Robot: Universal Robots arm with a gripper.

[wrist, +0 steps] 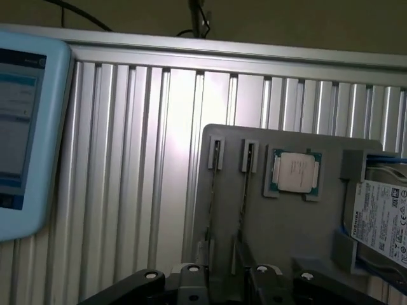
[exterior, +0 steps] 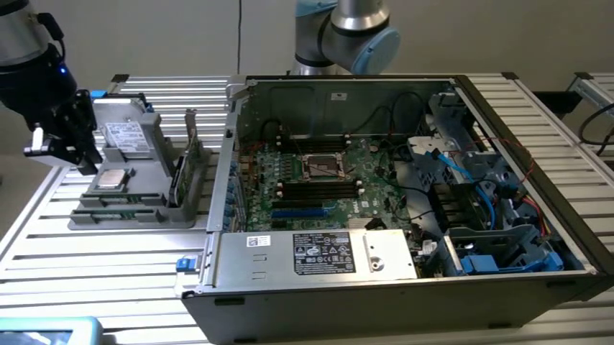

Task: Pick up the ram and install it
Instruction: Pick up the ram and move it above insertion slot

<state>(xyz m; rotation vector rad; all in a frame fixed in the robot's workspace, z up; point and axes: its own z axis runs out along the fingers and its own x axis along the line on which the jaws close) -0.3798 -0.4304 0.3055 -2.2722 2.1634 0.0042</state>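
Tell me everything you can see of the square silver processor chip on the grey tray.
The square silver processor chip has a dull metal lid on a green board rim. It lies flat, lid up, seated in a recess of the grey plastic-looking tray, beside the white-labelled hard drive. Nothing else touches it.

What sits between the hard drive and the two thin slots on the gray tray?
A square silver chip lies between the slots and the hard drive, as seen in the wrist view.
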